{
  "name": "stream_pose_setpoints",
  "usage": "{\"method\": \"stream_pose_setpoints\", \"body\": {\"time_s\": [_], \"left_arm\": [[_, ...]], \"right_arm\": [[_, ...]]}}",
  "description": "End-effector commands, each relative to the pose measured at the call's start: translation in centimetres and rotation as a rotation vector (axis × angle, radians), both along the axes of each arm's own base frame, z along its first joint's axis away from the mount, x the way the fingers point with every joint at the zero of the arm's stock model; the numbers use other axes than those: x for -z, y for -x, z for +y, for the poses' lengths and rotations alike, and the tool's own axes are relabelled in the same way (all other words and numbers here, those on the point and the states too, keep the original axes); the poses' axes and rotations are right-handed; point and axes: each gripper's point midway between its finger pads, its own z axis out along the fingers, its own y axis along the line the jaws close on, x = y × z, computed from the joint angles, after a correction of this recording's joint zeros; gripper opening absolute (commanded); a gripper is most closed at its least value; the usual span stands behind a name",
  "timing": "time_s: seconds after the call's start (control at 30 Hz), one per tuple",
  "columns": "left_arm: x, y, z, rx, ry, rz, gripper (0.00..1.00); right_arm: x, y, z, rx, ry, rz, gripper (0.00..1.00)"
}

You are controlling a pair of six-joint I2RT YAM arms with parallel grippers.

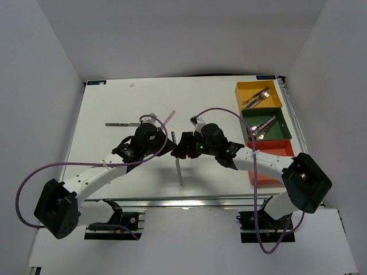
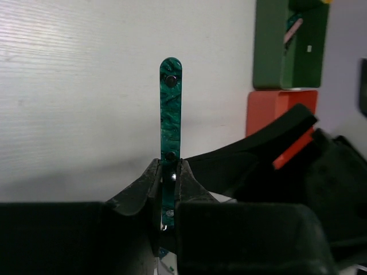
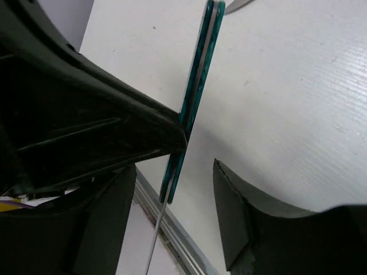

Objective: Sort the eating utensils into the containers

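The knife [image 2: 171,103] is held over mid-worktop [image 1: 114,154], well apart from the bins [image 1: 243,123]. The left gripper [image 2: 170,172] is clamped on the lower part of the teal handle. The right gripper [image 3: 200,152] is set astride the handle, jaws parted, neither finger touching it. The knife is judged light, stiff and smooth. A hold on the handle's flat faces is advised, as a grip on the thin edges may twist.

White flat tabletop [image 1: 200,97] sits inside a plain white three-walled enclosure [image 1: 183,34], small blue label [image 1: 96,82] at far-left corner, second blue label [image 1: 265,77] far-right, silver metal rail [image 1: 183,201] along near edge.
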Motion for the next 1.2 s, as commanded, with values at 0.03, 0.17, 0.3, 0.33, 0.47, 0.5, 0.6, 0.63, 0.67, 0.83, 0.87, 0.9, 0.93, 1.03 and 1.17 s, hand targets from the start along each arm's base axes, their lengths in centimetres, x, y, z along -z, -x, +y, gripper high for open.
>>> {"method": "stream_pose_setpoints", "body": {"time_s": [0.03, 0.17, 0.3, 0.33, 0.47, 0.5, 0.6, 0.63, 0.67, 0.83, 0.87, 0.9, 0.93, 1.03, 1.17], "left_arm": [[-3.0, 0.4, -2.5, 0.028, 0.128, -0.067, 0.00], [-3.3, 0.3, -2.8, 0.020, 0.137, -0.074, 0.00], [-3.8, 0.1, -2.9, 0.022, 0.133, -0.083, 0.00], [-4.1, 0.0, -3.0, 0.024, 0.135, -0.089, 0.00], [-4.4, 0.3, -2.7, 0.046, 0.095, -0.093, 0.51], [-4.5, -0.6, -1.6, -0.017, 0.045, -0.114, 0.71], [-6.6, -1.5, 2.2, -0.144, -0.113, -0.162, 0.98], [-7.4, -1.7, 3.4, -0.184, -0.152, -0.176, 0.98], [-8.7, -1.7, 5.9, -0.257, -0.236, -0.197, 0.98], [-10.5, -0.2, 10.1, -0.314, -0.355, -0.248, 0.98], [-10.5, 0.0, 10.3, -0.302, -0.372, -0.255, 0.98], [-10.0, 0.3, 10.4, -0.289, -0.380, -0.253, 0.98], [-9.8, 0.4, 10.4, -0.280, -0.383, -0.251, 0.98], [-8.6, 0.7, 9.9, -0.235, -0.391, -0.228, 0.98], [-7.4, 1.0, 8.7, -0.172, -0.377, -0.208, 0.98]], "right_arm": [[-1.7, -0.7, 1.4, 0.008, -0.063, -0.033, 0.59], [-1.2, -0.6, 1.0, 0.020, -0.051, -0.038, 0.53], [-1.6, -0.9, 0.1, 0.053, -0.042, -0.078, 0.14], [-1.6, -1.0, -0.1, 0.060, -0.037, -0.089, 0.00], [-1.1, -2.7, -2.6, 0.186, 0.051, -0.103, 0.00], [-1.1, -3.3, -3.6, 0.243, 0.071, -0.089, 0.00], [0.4, -4.5, -8.9, 0.435, 0.130, 0.022, 0.00], [2.3, -4.5, -11.9, 0.512, 0.175, 0.079, 0.00], [1.1, -4.5, -14.0, 0.600, 0.138, 0.079, 0.00], [0.7, -4.5, -27.1, 1.024, 0.193, 0.041, 0.00], [0.4, -4.4, -29.1, 1.067, 0.221, 0.032, 0.00], [-0.1, -4.2, -30.9, 1.118, 0.234, 0.027, 0.00], [-0.3, -4.5, -33.9, 1.221, 0.258, 0.038, 0.00], [0.5, -4.2, -38.3, 1.311, 0.371, 0.056, 0.00], [2.5, -4.1, -42.0, 1.364, 0.497, 0.129, 0.00]]}}
